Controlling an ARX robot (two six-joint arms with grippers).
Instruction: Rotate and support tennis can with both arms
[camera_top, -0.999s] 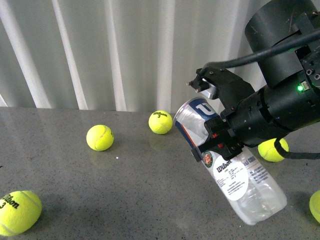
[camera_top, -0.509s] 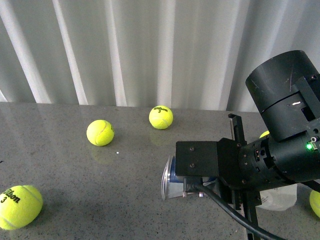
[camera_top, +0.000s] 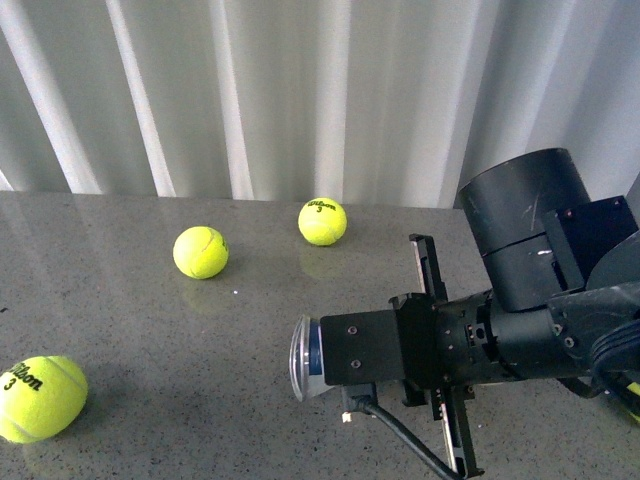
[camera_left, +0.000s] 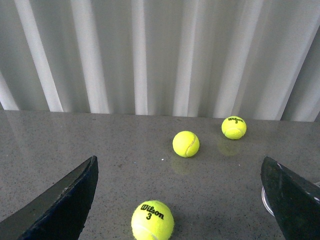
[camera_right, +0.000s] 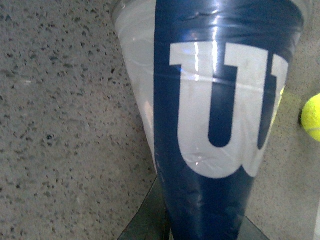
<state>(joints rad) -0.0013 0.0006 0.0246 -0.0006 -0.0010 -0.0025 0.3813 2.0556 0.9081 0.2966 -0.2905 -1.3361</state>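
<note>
My right gripper (camera_top: 352, 350) is shut on the tennis can (camera_top: 306, 358) and holds it nearly level just above the table, silver rim pointing left. In the front view only the rim end shows; the rest is hidden behind the gripper and the black right arm (camera_top: 530, 290). In the right wrist view the can (camera_right: 220, 125) fills the middle, with its blue label and white W. My left gripper (camera_left: 178, 165) is open and empty, low over the table. A sliver of the can's rim (camera_left: 265, 200) shows by its finger (camera_left: 292, 200). The left arm is out of the front view.
Three yellow-green tennis balls lie on the grey speckled table (camera_top: 150, 340): one at the front left (camera_top: 38, 398), one mid-left (camera_top: 200, 251), one at the back (camera_top: 322, 221). Another ball (camera_right: 312, 117) lies beside the can. White pleated curtains (camera_top: 250, 90) close the back.
The right arm has turned the can from a steep tilt, label facing me, to nearly level. The rim end has moved left and lower, and the gripper now hides most of it.
</note>
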